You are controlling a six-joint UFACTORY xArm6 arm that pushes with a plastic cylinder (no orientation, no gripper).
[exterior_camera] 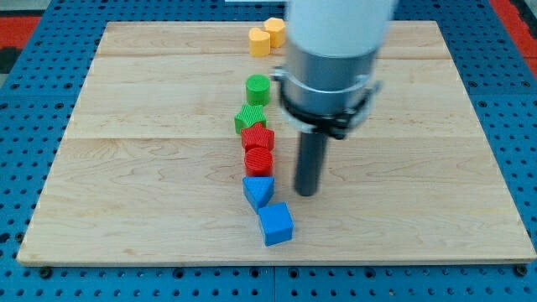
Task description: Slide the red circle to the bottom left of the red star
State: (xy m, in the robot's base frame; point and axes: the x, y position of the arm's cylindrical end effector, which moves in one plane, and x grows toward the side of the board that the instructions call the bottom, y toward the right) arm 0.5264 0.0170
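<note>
1. Here, a pale wooden surface (pixel 151 201) lies on a blue pegboard base (pixel 33 101); one camera view only.
2. My tip (pixel 307 193) sits on the surface just to the view's right of the block column, level with the blue triangle. It is close to the triangle, and contact with it cannot be confirmed.
3. The rod is a plain dark cylinder under a large grey and white arm housing (pixel 331 59). No fingers on this rig, so there is nothing to read as wide, narrow or holding.
4. The blocks run in a loose line from the view's top to its bottom.
5. Two yellow blocks, yellow block left (pixel 259 41) and yellow block right (pixel 274 31), touch each other near the surface's top edge, well apart from the others.
6. Green circle (pixel 258 88) is next, with a green star (pixel 249 117) just below it.
7. Red star (pixel 258 137) touches the green star's lower right.
8. Red circle (pixel 258 160) sits directly below the red star, touching it, not offset to its left.
9. Blue triangle (pixel 258 190) is just under the red circle.
10. Blue cube (pixel 275 224) lies at the triangle's lower right, touching or nearly so.
</note>
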